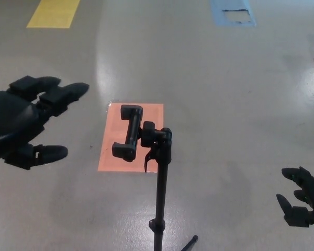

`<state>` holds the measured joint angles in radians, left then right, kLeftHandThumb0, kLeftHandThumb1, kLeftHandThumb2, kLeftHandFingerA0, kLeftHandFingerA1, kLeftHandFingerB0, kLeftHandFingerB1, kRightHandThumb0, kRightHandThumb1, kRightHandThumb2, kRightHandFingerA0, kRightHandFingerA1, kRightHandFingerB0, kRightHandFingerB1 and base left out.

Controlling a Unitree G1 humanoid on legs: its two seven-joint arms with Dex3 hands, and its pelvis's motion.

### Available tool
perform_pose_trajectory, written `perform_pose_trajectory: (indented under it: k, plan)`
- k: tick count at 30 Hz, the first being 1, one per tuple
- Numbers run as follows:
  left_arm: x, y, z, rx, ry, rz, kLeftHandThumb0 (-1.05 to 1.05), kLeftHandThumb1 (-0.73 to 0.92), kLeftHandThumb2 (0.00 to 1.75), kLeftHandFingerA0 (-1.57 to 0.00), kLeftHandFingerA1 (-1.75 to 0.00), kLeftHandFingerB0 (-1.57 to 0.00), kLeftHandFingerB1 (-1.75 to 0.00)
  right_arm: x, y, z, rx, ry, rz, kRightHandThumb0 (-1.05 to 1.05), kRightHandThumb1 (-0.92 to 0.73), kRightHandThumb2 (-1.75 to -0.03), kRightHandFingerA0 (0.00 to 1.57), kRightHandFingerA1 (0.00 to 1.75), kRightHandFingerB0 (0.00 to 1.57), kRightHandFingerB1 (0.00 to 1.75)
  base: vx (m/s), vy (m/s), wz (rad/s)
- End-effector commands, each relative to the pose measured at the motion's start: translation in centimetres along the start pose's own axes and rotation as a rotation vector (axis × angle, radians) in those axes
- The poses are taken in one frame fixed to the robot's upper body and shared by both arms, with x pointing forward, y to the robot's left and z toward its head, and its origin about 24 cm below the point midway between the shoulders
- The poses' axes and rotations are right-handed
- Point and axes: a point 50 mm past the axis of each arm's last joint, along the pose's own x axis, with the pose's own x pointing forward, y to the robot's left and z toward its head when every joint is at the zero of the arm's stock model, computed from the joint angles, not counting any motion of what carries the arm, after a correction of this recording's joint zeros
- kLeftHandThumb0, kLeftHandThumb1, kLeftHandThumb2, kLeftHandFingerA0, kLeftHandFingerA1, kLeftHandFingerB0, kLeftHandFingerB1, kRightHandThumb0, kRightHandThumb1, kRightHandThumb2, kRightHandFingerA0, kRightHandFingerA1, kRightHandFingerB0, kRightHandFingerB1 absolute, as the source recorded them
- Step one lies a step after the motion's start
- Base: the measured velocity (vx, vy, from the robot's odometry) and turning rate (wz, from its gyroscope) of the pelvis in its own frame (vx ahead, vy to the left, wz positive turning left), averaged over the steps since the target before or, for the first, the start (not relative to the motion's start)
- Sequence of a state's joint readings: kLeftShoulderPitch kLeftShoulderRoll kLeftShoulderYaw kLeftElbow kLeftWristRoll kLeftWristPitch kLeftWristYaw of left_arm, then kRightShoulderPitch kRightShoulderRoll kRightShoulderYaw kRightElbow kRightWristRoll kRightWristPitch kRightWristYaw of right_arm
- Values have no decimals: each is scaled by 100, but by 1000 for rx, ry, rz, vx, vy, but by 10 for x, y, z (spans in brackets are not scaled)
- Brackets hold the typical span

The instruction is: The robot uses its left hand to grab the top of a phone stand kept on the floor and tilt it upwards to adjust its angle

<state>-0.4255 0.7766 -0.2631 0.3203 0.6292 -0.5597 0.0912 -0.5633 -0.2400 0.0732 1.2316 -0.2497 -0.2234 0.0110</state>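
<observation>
A black phone stand rises from the bottom middle on a thin pole (160, 198), topped by an empty phone clamp (129, 132) joined to a knuckle (157, 139). My left hand (26, 120) is raised at the left, open, its fingers spread and pointing right toward the clamp, a hand's width away from it. My right hand (302, 205) hangs low at the right edge, open and holding nothing, well away from the stand.
An orange rectangle (115, 149) is marked on the grey floor behind the clamp. A yellow patch (51, 13) lies at the far left, a blue one (233, 12) at the far right. A tripod leg (189, 243) sticks out near the bottom.
</observation>
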Motion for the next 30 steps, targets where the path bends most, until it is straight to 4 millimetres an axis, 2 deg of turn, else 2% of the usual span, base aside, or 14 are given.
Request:
perform_pose_trajectory:
  k: [1, 4, 6, 7, 13, 22, 23, 24, 25, 26, 27, 28, 29, 30]
  plan:
    - [4, 9, 3, 132, -62, -33, -86, 62, 101, -14, -30, 0, -18, 1, -6, 2, 3, -3, -20, -33, -60, -112, 0, 48, 0, 47, 0, 0, 0]
    - [9, 16, 5, 145, -79, -24, -85, 59, 97, -17, -32, 0, -17, 1, -6, 2, 0, -4, -17, -33, -60, -112, 0, 48, 0, 47, 0, 0, 0]
    - [10, 17, 4, 147, -85, -13, -85, 58, 97, -16, -34, 0, -17, 1, -6, 2, -2, -3, -15, -33, -60, -112, 0, 48, 0, 47, 0, 0, 0]
    - [11, 19, 4, 154, -85, -13, -83, 57, 95, -7, -28, 0, -17, 1, -6, 2, -6, -3, -14, -33, -60, -112, 0, 48, 0, 47, 0, 0, 0]
    - [18, 26, 4, 173, -85, -9, -81, 55, 93, -9, -28, 0, -16, 2, -8, 4, -10, 0, -16, -33, -61, -112, 0, 47, 0, 47, 0, 0, 0]
    - [26, 27, 15, 206, -118, -20, -78, 51, 89, -9, -28, 0, -16, 0, -3, 0, -29, 11, 3, -33, -60, -111, 0, 48, 0, 47, 0, 0, 0]
    - [28, 27, 18, 209, -125, -25, -67, 55, 56, -11, -24, 0, -19, 1, -3, 0, -33, 11, 2, -33, -60, -111, 0, 47, 0, 47, 0, 0, 0]
    - [28, 27, 18, 209, -125, -25, -67, 55, 56, -11, -24, 0, -19, 1, -3, 0, -33, 11, 2, -33, -60, -111, 0, 47, 0, 47, 0, 0, 0]
    - [31, 28, 22, 213, -137, -33, -51, 49, 55, -12, -25, 0, -18, 1, -3, 1, -35, 11, 2, -33, -60, -111, 0, 48, 0, 47, 0, 0, 0]
    - [32, 27, 25, 221, -144, -41, -42, 40, 67, -8, -29, 0, -15, 1, -4, 1, -33, 10, 3, -33, -60, -111, 0, 48, 0, 47, 0, 0, 0]
    - [32, 27, 26, 225, -146, -45, -42, 40, 67, -8, -29, 0, -15, 1, -4, 1, -32, 10, 3, -33, -60, -111, 0, 48, 0, 47, 0, 0, 0]
    - [33, 27, 27, 235, -153, -58, -18, 41, 66, -5, -29, 0, -18, 1, -4, 2, -34, 10, 4, -33, -59, -111, 0, 48, 0, 47, 0, 0, 0]
    - [33, 26, 28, 240, -158, -64, -18, 41, 66, -5, -29, 0, -18, 1, -4, 2, -36, 10, 5, -33, -59, -111, 0, 48, 0, 47, 0, 0, 0]
    - [34, 25, 30, 251, -163, -81, -10, 49, 55, -7, -25, 0, -25, 2, -4, 2, -45, 10, 6, -33, -60, -111, 0, 48, 0, 47, 0, 0, 0]
